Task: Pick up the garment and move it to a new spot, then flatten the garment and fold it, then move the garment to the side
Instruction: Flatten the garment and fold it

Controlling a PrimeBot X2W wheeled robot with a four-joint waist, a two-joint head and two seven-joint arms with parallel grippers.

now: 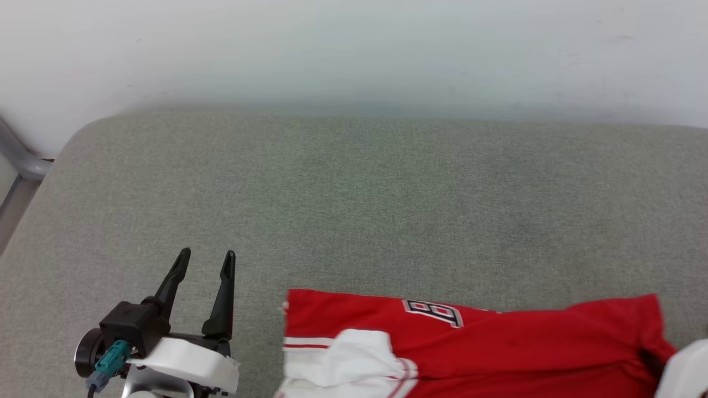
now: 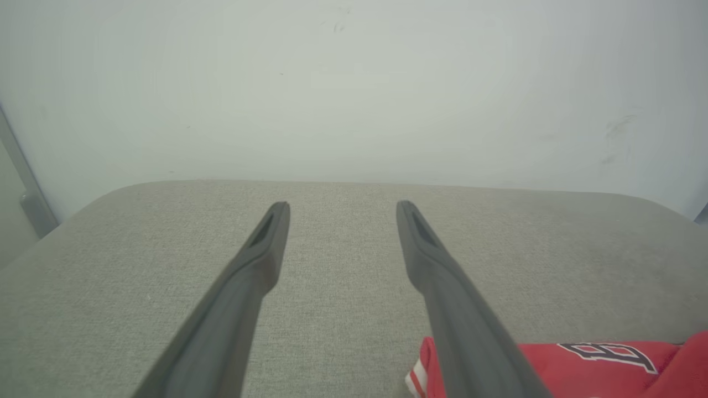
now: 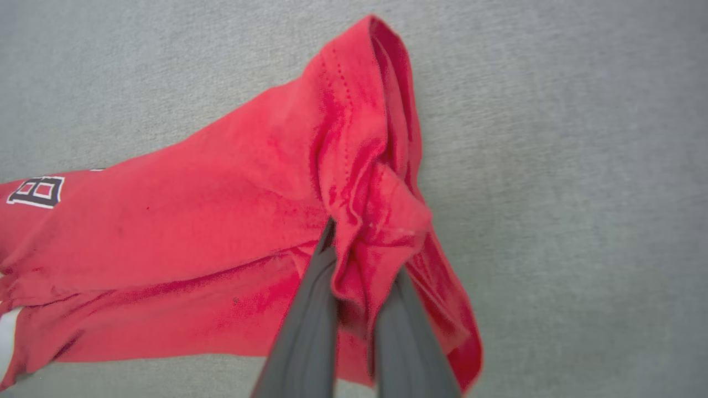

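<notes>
The garment [image 1: 498, 342], a red jersey with white sleeve panels and black lettering, lies folded along the near edge of the grey cushion. My right gripper [image 3: 362, 243] is shut on a bunched fold of the garment's red cloth [image 3: 376, 221] at its right end, lifting it slightly off the cushion. In the head view only the pale right wrist [image 1: 686, 370] shows at the bottom right corner. My left gripper [image 1: 206, 260] stands open to the left of the garment, with nothing between its fingers. In the left wrist view the left gripper [image 2: 343, 213] hovers over bare cushion, the garment [image 2: 603, 362] at lower right.
The grey fabric cushion [image 1: 359, 210] stretches wide behind the garment. A pale wall [image 1: 354, 50] rises at its far edge. A grey metal frame piece [image 1: 19, 157] stands at the far left corner.
</notes>
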